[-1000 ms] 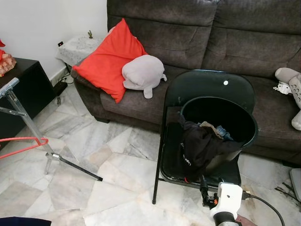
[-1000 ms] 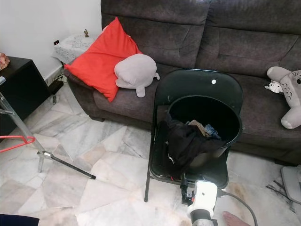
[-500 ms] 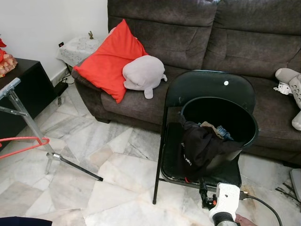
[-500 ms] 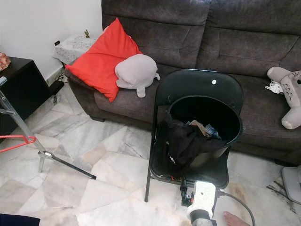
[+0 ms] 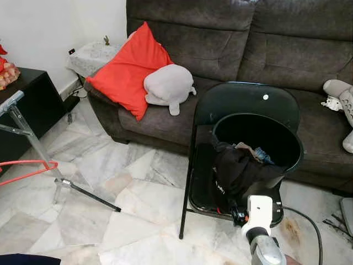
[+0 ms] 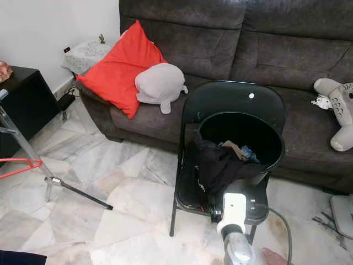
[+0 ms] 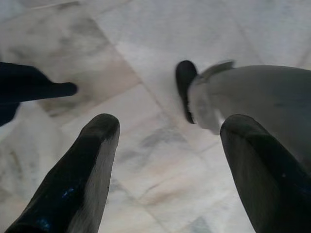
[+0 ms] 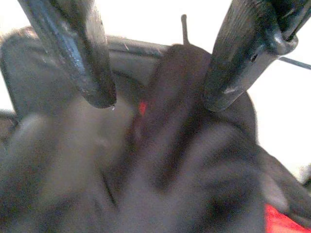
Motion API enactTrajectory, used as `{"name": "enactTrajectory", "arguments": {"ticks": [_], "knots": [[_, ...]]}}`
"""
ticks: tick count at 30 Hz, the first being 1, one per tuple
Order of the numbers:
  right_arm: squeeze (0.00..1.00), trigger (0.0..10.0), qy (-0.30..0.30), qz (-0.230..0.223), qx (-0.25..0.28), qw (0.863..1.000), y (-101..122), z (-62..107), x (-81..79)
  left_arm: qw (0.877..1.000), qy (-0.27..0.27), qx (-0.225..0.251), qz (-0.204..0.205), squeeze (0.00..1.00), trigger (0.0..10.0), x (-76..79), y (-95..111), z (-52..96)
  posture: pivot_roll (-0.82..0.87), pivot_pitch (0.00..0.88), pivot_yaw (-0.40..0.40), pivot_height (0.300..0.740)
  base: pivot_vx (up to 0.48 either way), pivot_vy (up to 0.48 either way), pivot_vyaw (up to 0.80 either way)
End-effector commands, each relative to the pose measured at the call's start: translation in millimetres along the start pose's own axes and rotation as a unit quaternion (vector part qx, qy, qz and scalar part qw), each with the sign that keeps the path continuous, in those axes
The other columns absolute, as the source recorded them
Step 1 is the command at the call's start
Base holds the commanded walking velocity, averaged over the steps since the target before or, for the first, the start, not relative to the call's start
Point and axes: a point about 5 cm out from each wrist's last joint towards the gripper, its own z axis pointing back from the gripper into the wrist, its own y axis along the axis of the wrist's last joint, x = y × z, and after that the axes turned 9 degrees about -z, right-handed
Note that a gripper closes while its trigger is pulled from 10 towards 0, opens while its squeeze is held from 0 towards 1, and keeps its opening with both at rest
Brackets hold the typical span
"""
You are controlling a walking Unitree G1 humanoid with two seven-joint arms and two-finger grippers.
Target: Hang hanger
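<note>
Right wrist view — right claw (image 8: 158,99) spread, possibly touching black garment (image 8: 194,160)

White boxy wrist housing (image 5: 260,212) behind the black fingers, silver forearm (image 5: 262,250) further back, black cable (image 5: 312,226) trailing off (fingertips (image 8: 97,73) ribbed, glossy).

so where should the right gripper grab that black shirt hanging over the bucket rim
Judging from the pictures, take the black shirt by the bunched fold draped over the front rim of the bucket, coming from the front of the chair, where the right gripper already points with open jaws. That hanging fold is thick, free of the rim and faces the robot, so the jaws can close across it.
</note>
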Motion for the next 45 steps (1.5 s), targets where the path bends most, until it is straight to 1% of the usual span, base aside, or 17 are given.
{"name": "enactTrajectory", "arguments": {"ticks": [1,5,8,12,14,15,19,25,33,34,35,36,37,38,39,43,45], "knots": [[0.00,10.0,-0.008,-0.007,0.001,1.000,-1,0.4,3.1,1.000,-0.004,-0.021,-0.001,0.00,10.0,5.1,-11,1.3,-0.06,0.109,0.046,0.721,0.000,0.000,0.00],[0.00,10.0,-0.006,-0.012,0.002,1.000,-4,2.9,2.4,1.000,-0.009,-0.024,-0.003,0.00,10.0,17.4,-12,-0.3,-0.07,0.111,0.049,0.721,0.000,0.000,0.00],[0.00,10.0,-0.006,-0.013,-0.004,1.000,-10,4.0,1.2,1.000,-0.010,-0.025,-0.004,0.00,10.0,20.6,-13,-0.8,-0.06,0.115,0.052,0.721,0.000,0.000,0.00],[0.00,10.0,-0.003,-0.017,-0.004,1.000,-11,3.5,-0.1,1.000,-0.010,-0.026,-0.006,0.00,10.0,20.3,-13,-0.7,-0.06,0.116,0.053,0.721,0.000,0.000,0.00],[0.00,10.0,0.005,-0.018,-0.010,1.000,-11,1.9,-1.8,1.000,-0.003,-0.028,-0.006,0.00,10.0,7.7,-16,2.2,-0.06,0.116,0.053,0.721,0.000,0.000,0.00],[0.00,10.0,0.005,-0.018,-0.010,1.000,-11,1.9,-1.8,1.000,-0.003,-0.028,-0.006,0.00,10.0,7.7,-16,2.2,-0.06,0.116,0.053,0.721,0.000,0.000,0.00],[0.00,10.0,0.013,-0.012,-0.015,1.000,-11,-0.8,-2.9,1.000,0.004,-0.030,-0.005,0.00,10.0,-5.5,-20,6.4,-0.06,0.117,0.054,0.721,0.000,0.000,0.00],[0.00,10.0,0.013,-0.011,-0.025,1.000,-10,-4.3,0.5,0.999,0.006,-0.033,-0.005,0.00,10.0,-9.7,-23,8.5,-0.05,0.116,0.057,0.721,0.000,0.000,0.00],[0.00,10.0,0.027,-0.005,-0.032,0.999,-6,-9.8,2.4,0.999,-0.003,-0.030,-0.010,0.00,10.0,2.6,-21,5.3,-0.05,0.116,0.057,0.721,0.000,0.000,0.00],[0.00,10.0,0.030,-0.005,-0.032,0.999,-5,-10.6,2.2,0.999,-0.006,-0.029,-0.011,0.00,10.0,7.7,-20,3.8,-0.05,0.116,0.058,0.721,0.000,0.000,0.00],[0.00,9.3,0.032,-0.002,-0.032,0.999,-4,-11.5,2.3,0.999,-0.008,-0.028,-0.012,0.00,10.0,12.9,-18,2.3,-0.05,0.116,0.058,0.721,0.000,0.000,0.00],[0.00,4.6,0.033,0.001,-0.033,0.999,-3,-12.7,3.2,0.999,-0.011,-0.028,-0.013,0.00,10.0,18.7,-16,0.8,-0.05,0.116,0.059,0.721,0.000,0.000,0.00],[0.00,1.4,0.032,0.001,-0.033,0.999,-3,-13.0,3.6,0.999,-0.012,-0.027,-0.014,0.00,10.0,19.5,-16,0.5,-0.04,0.117,0.059,0.721,0.000,0.000,0.00],[0.00,1.4,0.032,0.001,-0.034,0.999,-2,-13.3,3.9,0.999,-0.012,-0.027,-0.014,0.00,10.0,19.7,-16,0.4,-0.04,0.117,0.059,0.721,0.000,0.000,0.00],[0.00,0.0,0.032,0.002,-0.034,0.999,-3,-13.4,4.1,0.999,-0.012,-0.027,-0.015,0.00,10.0,20.2,-15,0.2,-0.04,0.117,0.059,0.721,0.000,0.000,0.00],[0.00,0.0,0.033,0.002,-0.035,0.999,-3,-13.7,4.2,0.999,-0.012,-0.027,-0.015,0.00,10.0,20.8,-15,0.0,-0.04,0.118,0.059,0.721,0.000,0.000,0.00],[0.00,0.0,0.035,0.004,-0.038,0.999,-3,-14.2,3.9,0.999,-0.007,-0.028,-0.016,0.00,10.0,12.4,-14,1.0,-0.04,0.120,0.060,0.721,0.000,0.000,0.00]]}}
